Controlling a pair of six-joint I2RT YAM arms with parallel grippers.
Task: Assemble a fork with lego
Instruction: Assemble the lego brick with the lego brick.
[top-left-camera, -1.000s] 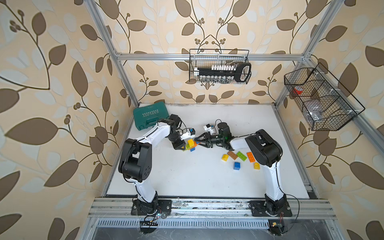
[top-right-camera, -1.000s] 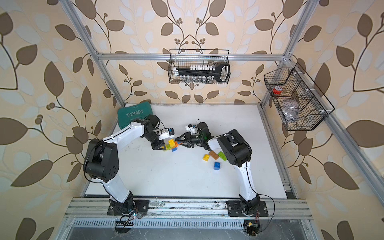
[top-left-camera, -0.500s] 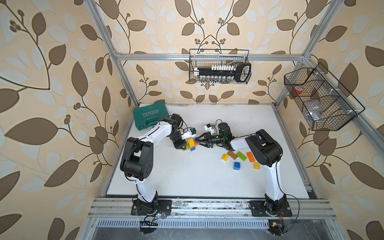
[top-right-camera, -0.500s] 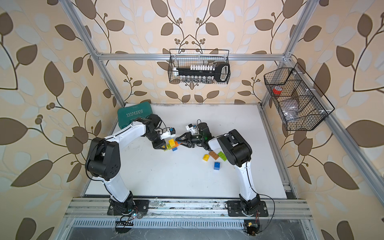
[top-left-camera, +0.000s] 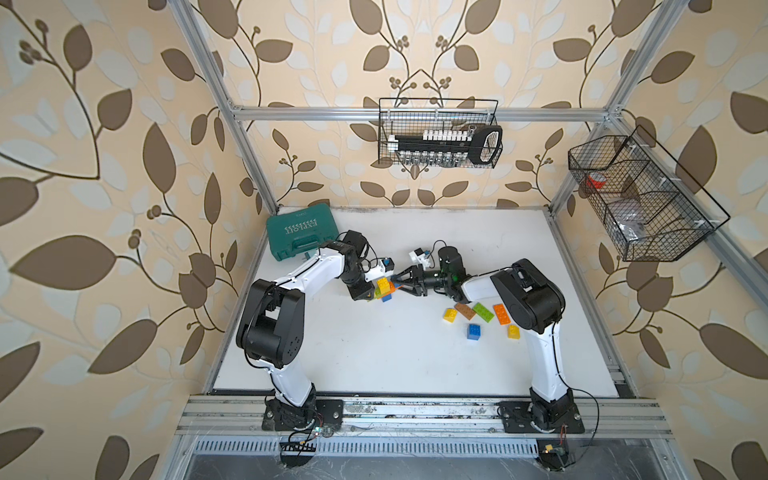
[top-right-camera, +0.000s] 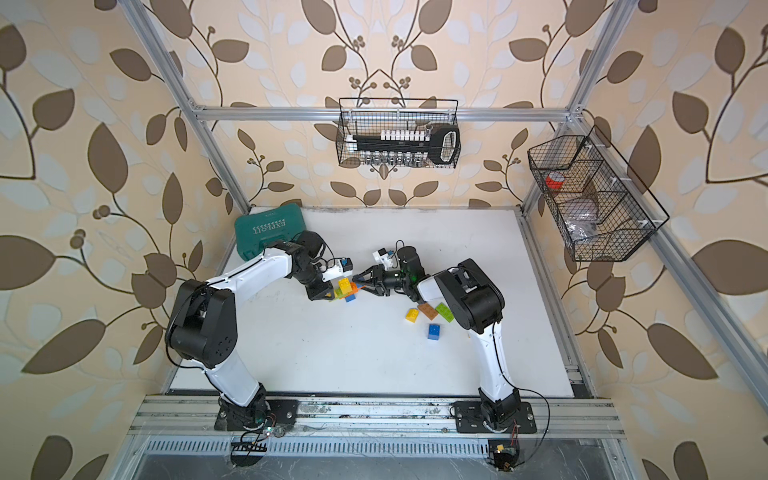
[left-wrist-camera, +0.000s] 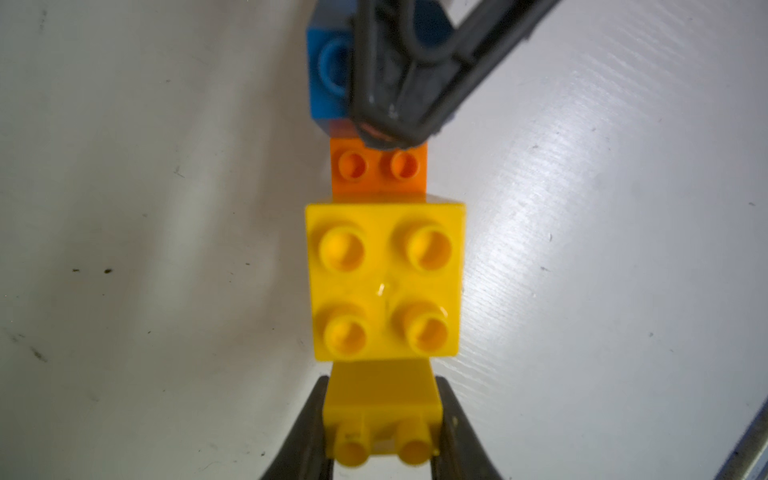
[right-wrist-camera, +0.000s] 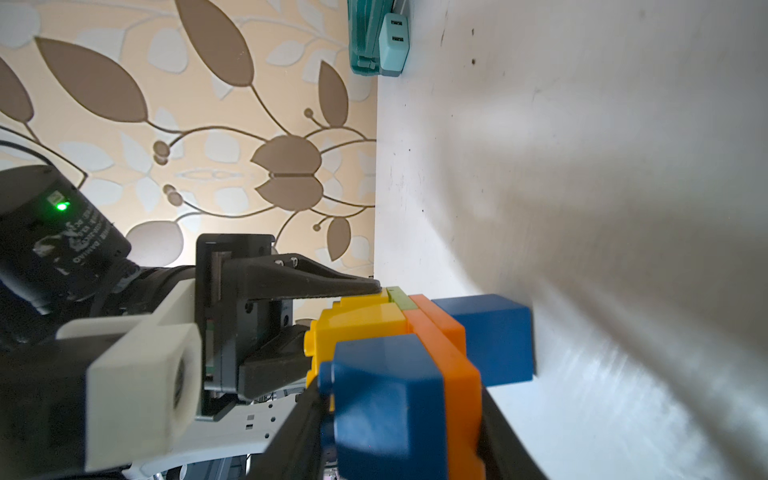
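Note:
A joined piece of lego (top-left-camera: 384, 287) (top-right-camera: 344, 286) in yellow, orange, green and blue hangs just above the table centre, between both grippers. My left gripper (left-wrist-camera: 382, 386) (top-left-camera: 371, 293) is shut on its yellow end, below a square yellow brick (left-wrist-camera: 384, 282) and an orange brick (left-wrist-camera: 380, 170). My right gripper (right-wrist-camera: 399, 419) (top-left-camera: 397, 284) is shut on the other end, across a blue brick (right-wrist-camera: 386, 399) and the orange layer (right-wrist-camera: 457, 374). Loose lego lies to the right: yellow (top-left-camera: 450, 315), brown (top-left-camera: 464, 310), green (top-left-camera: 483, 312), orange (top-left-camera: 501, 313), blue (top-left-camera: 473, 331), yellow (top-left-camera: 513, 332).
A teal tool case (top-left-camera: 299, 235) (right-wrist-camera: 374, 37) lies at the back left corner. One wire basket (top-left-camera: 440, 139) hangs on the back wall and another wire basket (top-left-camera: 640, 199) on the right wall. My right arm's elbow stands beside the loose bricks.

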